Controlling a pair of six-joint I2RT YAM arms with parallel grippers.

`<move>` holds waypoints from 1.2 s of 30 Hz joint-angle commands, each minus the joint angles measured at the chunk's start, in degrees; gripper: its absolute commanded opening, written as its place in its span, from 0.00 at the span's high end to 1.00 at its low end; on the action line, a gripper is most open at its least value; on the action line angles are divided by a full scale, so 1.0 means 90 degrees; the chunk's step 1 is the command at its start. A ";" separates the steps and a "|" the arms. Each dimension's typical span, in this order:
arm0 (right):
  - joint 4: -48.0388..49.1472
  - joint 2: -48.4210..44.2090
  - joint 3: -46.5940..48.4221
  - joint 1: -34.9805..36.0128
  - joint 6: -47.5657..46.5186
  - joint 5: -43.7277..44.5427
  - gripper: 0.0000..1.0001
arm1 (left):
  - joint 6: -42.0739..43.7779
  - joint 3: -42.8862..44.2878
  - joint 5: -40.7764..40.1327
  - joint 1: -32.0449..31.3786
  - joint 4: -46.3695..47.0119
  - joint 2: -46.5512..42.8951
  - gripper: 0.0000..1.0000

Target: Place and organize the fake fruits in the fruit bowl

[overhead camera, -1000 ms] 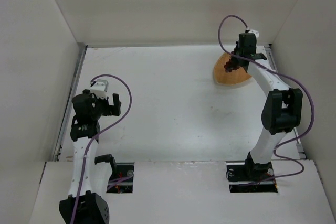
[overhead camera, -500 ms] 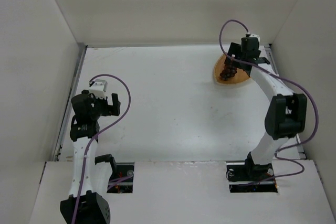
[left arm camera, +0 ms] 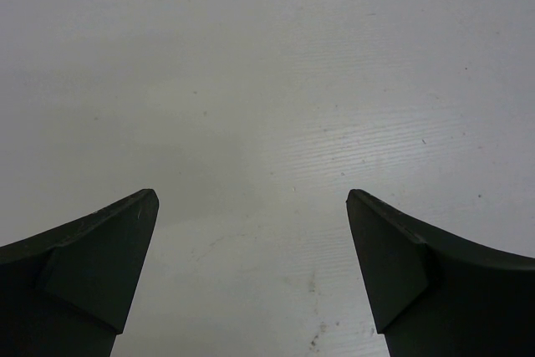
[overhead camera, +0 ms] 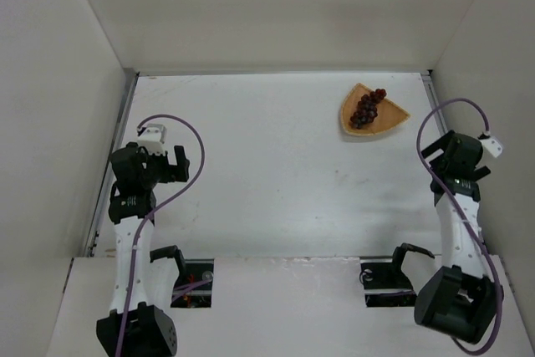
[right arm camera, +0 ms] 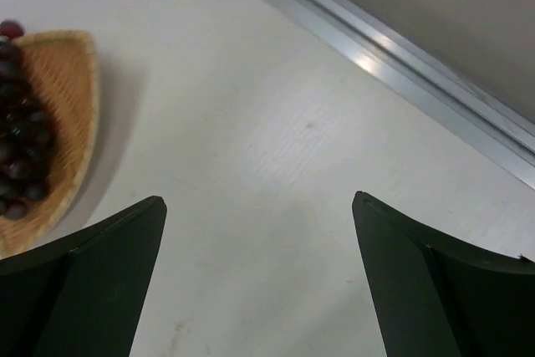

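Note:
The fruit bowl (overhead camera: pixel 393 114), a tan-orange wedge-shaped dish, sits at the far right of the white table. The dark red-purple grapes (overhead camera: pixel 366 108) lie inside it, free of any gripper. In the right wrist view the fruit bowl (right arm camera: pixel 65 98) shows at the left edge with the grapes (right arm camera: pixel 17 135) in it. My right gripper (overhead camera: pixel 456 156) hangs open near the right wall, well to the near side of the bowl; in its own view the right gripper (right arm camera: pixel 258 198) holds nothing. My left gripper (overhead camera: pixel 157 166) is open over the left of the table; the left wrist view shows the left gripper (left arm camera: pixel 251 193) above bare surface.
A metal rail (right arm camera: pixel 401 64) runs along the table's right edge, close to the right gripper. Another rail (overhead camera: pixel 125 123) borders the left side. White walls enclose the table on three sides. Purple cables loop off both arms.
The right gripper opened and let go of the grapes into the bowl, then the right arm drew back toward the near right. The left arm barely moved.

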 commanded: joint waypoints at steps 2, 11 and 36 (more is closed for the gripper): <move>0.0235 -0.0746 -0.0228 -0.0558 0.0535 -0.0130 0.00 | -0.0112 0.0348 0.0116 -0.0068 0.0198 0.0094 0.00; 0.0215 -0.1011 -0.0453 -0.0686 0.0545 -0.0335 0.00 | -0.0102 0.0348 0.0097 -0.0176 0.0198 0.0056 0.00; 0.0274 -0.1030 -0.0492 -0.0637 0.0515 -0.0384 0.00 | -0.0317 0.0289 -0.0205 -0.0186 0.0178 -0.0013 0.09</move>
